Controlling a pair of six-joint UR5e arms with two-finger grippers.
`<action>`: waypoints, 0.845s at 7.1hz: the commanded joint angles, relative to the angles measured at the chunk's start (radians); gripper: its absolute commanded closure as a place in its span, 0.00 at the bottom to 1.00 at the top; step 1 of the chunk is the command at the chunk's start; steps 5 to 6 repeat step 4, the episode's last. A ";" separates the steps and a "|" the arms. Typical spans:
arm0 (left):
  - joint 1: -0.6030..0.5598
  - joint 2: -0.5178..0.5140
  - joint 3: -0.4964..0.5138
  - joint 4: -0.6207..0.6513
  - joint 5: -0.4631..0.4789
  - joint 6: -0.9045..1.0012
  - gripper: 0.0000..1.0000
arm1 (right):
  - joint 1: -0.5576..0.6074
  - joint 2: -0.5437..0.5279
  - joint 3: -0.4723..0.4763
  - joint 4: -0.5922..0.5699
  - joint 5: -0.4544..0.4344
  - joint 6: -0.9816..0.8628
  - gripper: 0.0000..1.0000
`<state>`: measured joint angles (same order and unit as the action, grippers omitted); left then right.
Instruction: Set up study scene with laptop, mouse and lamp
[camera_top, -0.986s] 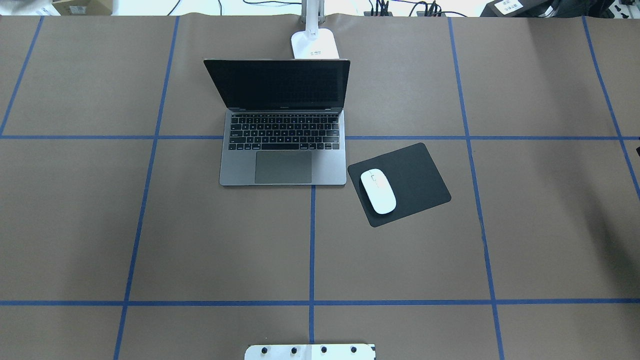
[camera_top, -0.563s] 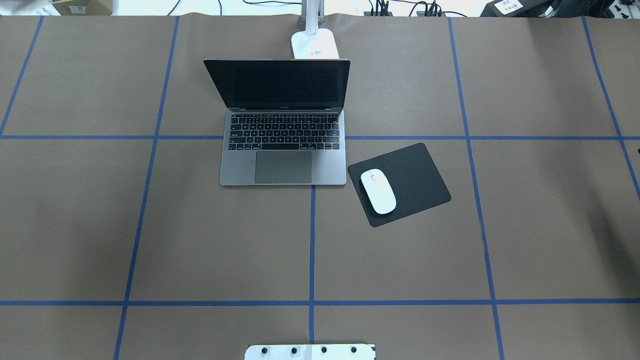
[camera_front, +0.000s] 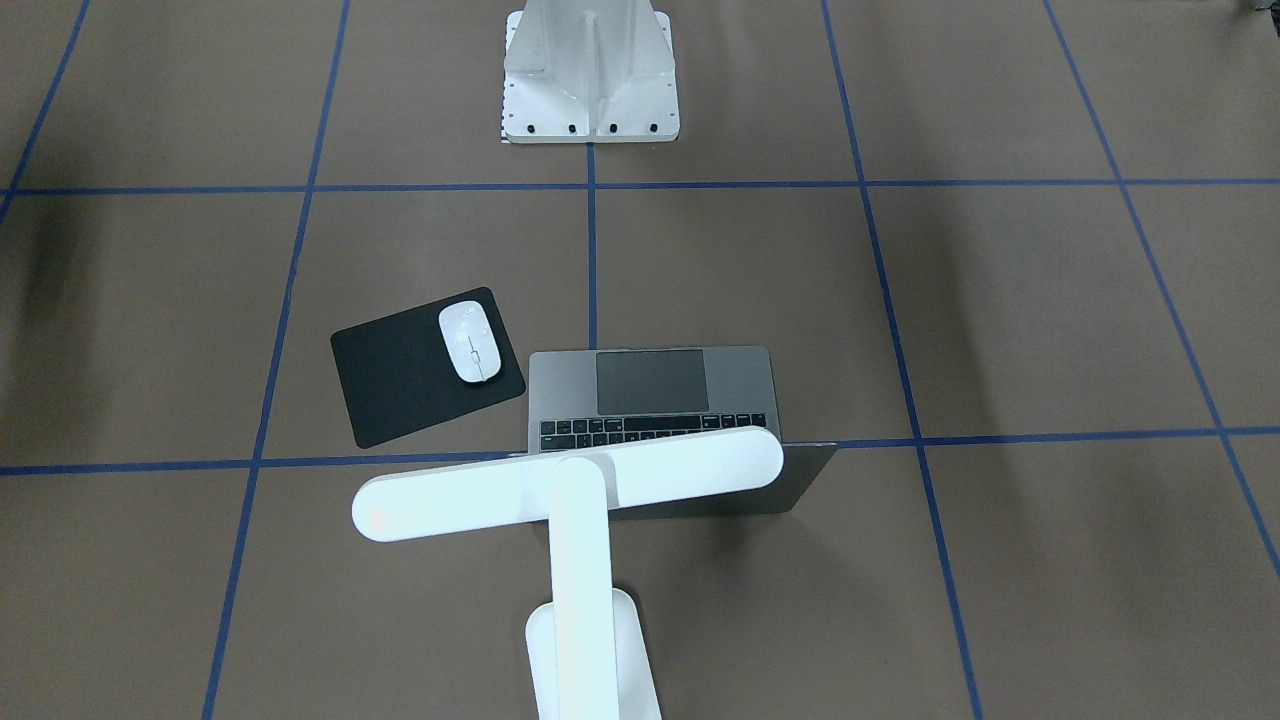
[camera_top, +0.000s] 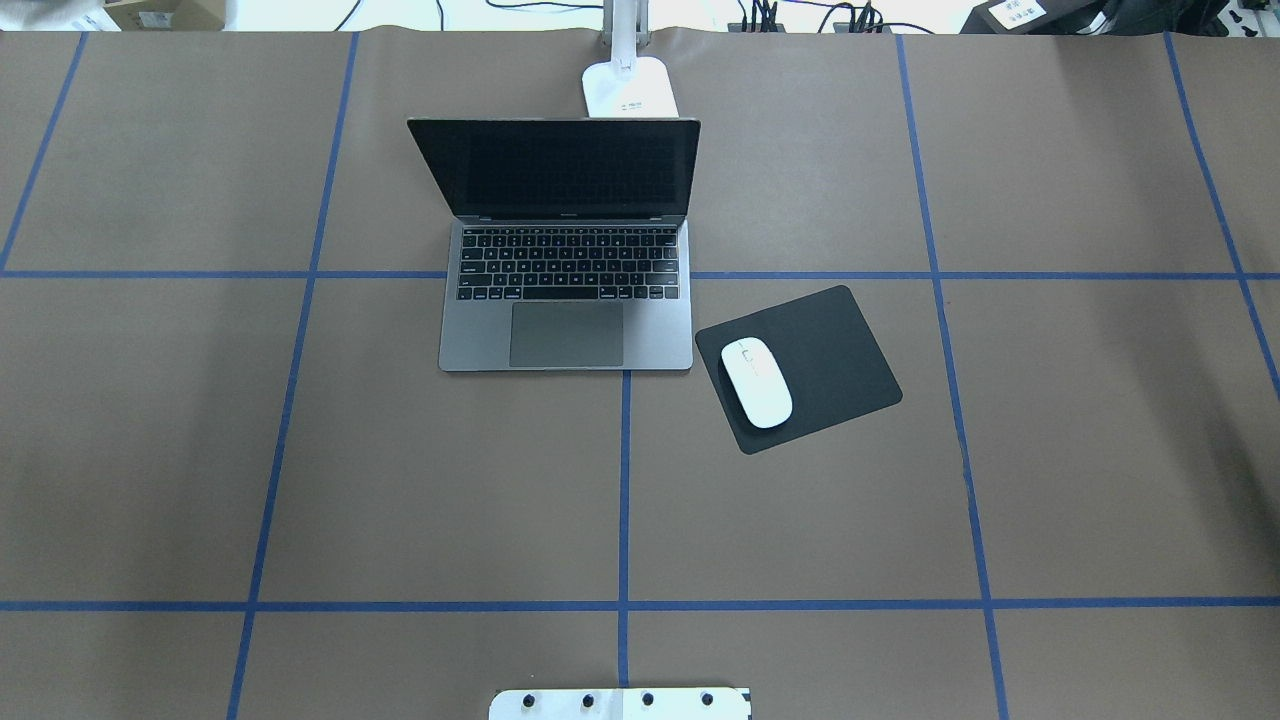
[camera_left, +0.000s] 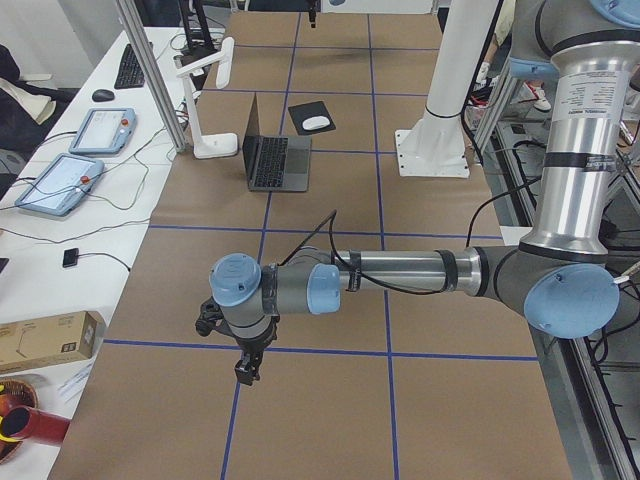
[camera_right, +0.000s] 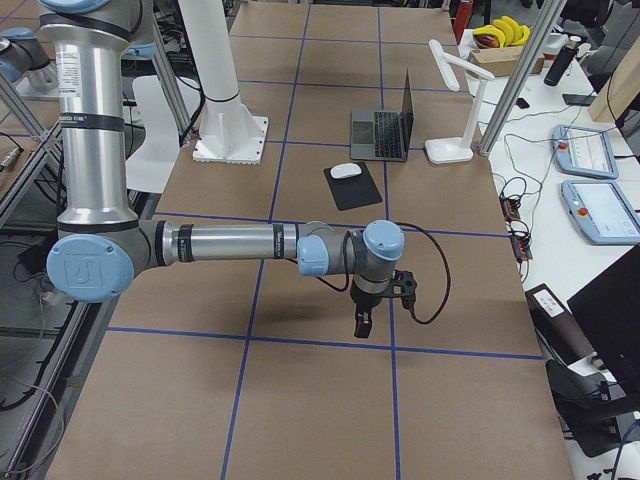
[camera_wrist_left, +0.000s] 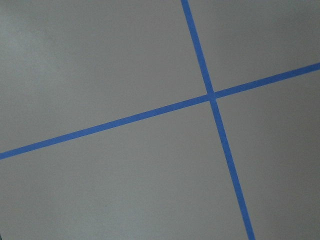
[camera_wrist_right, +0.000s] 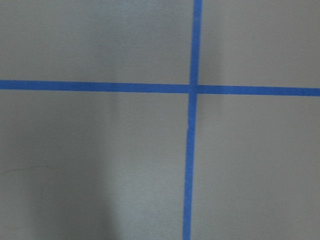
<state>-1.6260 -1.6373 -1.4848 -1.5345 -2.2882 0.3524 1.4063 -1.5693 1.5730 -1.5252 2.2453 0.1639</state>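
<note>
The laptop (camera_top: 565, 300) sits open, the lamp (camera_front: 570, 480) stands just behind its lid, and the mouse (camera_top: 756, 382) lies on a black mouse pad (camera_top: 835, 345) right beside it. All of that is well apart from the left fingers (camera_left: 243, 374) and right fingers (camera_right: 360, 326), which point down over opposite ends of the tabletop (camera_top: 400, 480). Both pairs are spread wide open.

open laptop (camera_top: 566, 290), white mouse (camera_top: 756, 382), lamp (camera_front: 570, 490) behind
</note>
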 joint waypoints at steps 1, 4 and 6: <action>-0.005 0.002 0.014 -0.012 -0.001 0.007 0.01 | 0.074 0.026 -0.083 0.002 0.045 -0.056 0.00; -0.005 -0.002 0.014 -0.012 -0.001 0.011 0.01 | 0.112 0.026 -0.099 -0.001 0.117 -0.086 0.00; -0.005 -0.002 0.014 -0.012 -0.001 0.011 0.01 | 0.112 0.026 -0.099 -0.001 0.117 -0.086 0.00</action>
